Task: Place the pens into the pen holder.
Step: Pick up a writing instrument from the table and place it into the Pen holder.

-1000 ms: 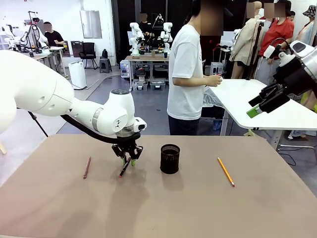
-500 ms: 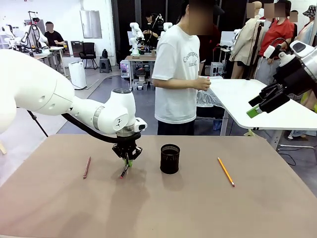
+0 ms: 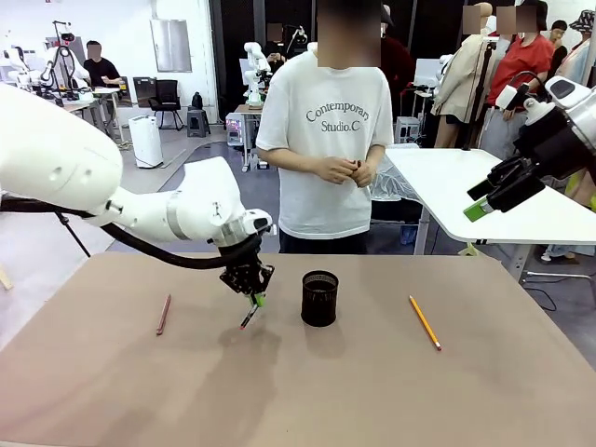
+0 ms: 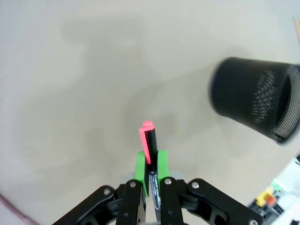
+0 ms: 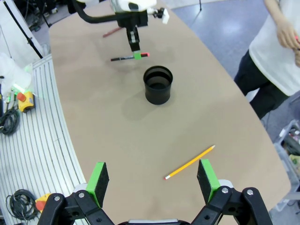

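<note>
left jaws clenched on the dark red-black pen point(image 3: 249, 317), held above the bench point(image 3: 372, 391), long axis tilted, tip down. pen holder point(image 3: 319, 298) sits just to their right, so the left arm is nearer. right jaws released, well apart. Right wrist view looks into the holder's open mouth, front view does too, at a slant.

Tan-brown table point(image 3: 372, 391) in the foreground, matte top; white table point(image 3: 438, 182) just behind it at the right. Grey floor point(image 3: 186, 144) running back to a white wall point(image 3: 121, 37); black office chair point(image 3: 168, 96), white floor unit point(image 3: 146, 140) and a cluttered workbench point(image 3: 275, 112) along the far end
</note>
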`<control>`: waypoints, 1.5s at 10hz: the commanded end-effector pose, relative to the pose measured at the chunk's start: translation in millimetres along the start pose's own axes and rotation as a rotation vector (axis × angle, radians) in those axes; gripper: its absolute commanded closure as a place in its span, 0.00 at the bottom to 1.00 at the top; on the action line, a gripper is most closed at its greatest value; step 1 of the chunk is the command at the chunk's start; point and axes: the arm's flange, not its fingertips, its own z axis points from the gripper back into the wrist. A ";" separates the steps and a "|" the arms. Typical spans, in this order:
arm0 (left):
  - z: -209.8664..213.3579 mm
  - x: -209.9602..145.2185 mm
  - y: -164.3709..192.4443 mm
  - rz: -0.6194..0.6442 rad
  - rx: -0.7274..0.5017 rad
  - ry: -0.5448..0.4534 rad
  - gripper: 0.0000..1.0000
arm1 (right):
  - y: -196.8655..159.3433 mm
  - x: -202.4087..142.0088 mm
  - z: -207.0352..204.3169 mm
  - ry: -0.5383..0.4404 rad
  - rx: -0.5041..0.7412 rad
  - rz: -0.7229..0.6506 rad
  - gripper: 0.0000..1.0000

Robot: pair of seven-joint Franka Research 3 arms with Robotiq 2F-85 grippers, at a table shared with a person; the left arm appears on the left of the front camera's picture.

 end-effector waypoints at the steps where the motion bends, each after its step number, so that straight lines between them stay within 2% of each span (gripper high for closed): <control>1: 34.5 -31.9 16.5 -0.109 -0.173 -0.047 1.00 | 0.5 0.9 0.5 -0.008 0.004 0.004 0.00; 2: 46.7 -37.8 16.7 -0.166 -0.244 -0.092 1.00 | 0.5 0.9 0.5 -0.008 0.004 0.004 0.00; 3: 57.6 -43.1 15.7 -0.241 -0.378 -0.133 1.00 | 0.5 0.9 0.5 -0.008 0.004 0.004 0.00; 5: 76.8 -53.1 12.0 -0.380 -0.548 -0.266 1.00 | 0.5 0.9 0.5 -0.008 0.004 0.004 0.00; 8: 96.1 -69.7 18.3 -0.560 -0.652 -0.493 1.00 | 0.5 0.9 0.5 -0.008 0.004 0.004 0.00; 10: 108.5 -86.3 29.7 -0.667 -0.658 -0.617 1.00 | 0.5 0.9 0.5 -0.008 0.004 0.004 0.00; 11: 118.1 -90.0 29.3 -0.659 -0.689 -0.640 1.00 | 0.5 0.9 0.5 -0.008 0.004 0.004 0.00; 12: 112.7 -64.2 24.5 -0.611 -0.636 -0.570 1.00 | 0.5 0.9 0.5 -0.008 0.004 0.004 0.00; 15: 112.7 -64.2 24.5 -0.611 -0.636 -0.570 1.00 | 0.5 0.9 0.5 -0.008 0.004 0.004 0.00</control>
